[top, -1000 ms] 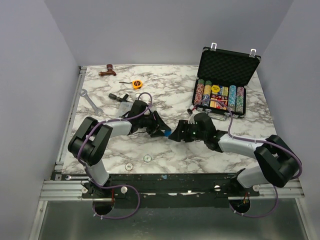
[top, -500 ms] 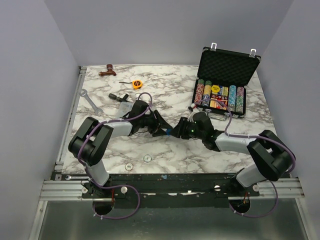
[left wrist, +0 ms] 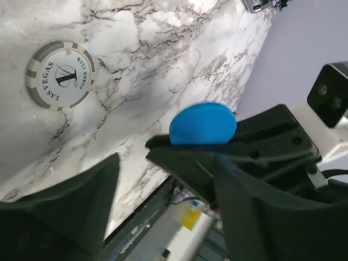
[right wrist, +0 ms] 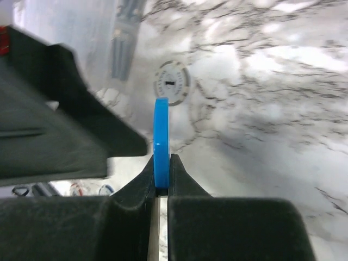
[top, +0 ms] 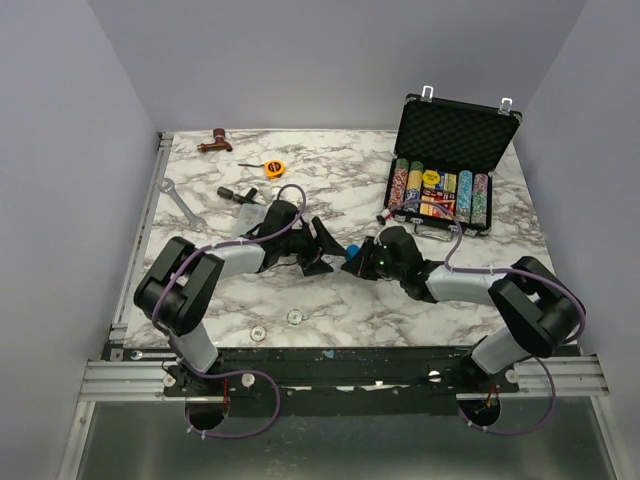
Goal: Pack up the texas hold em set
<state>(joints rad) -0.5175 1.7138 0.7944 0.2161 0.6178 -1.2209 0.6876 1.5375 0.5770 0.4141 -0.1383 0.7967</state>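
Observation:
The texas hold em set's black case [top: 456,133] stands open at the back right, with rows of coloured chips [top: 441,194] in its base. My right gripper [top: 350,259] [right wrist: 161,163] is shut on a blue disc [top: 352,251] [right wrist: 161,142], held on edge above the marble. My left gripper [top: 326,252] [left wrist: 166,163] faces it from the left, open, its fingers apart from the blue disc [left wrist: 203,124]. A white Las Vegas chip [left wrist: 61,75] [right wrist: 172,82] lies flat on the table below.
Two pale chips [top: 295,316] [top: 258,333] lie near the front edge. A wrench [top: 181,202], a yellow tape measure [top: 274,168], a brown tool [top: 215,140] and a black-handled tool [top: 236,193] are spread over the back left.
My right gripper has closed on the blue disc. My left gripper has widened off it. My right gripper has edged slightly toward the back.

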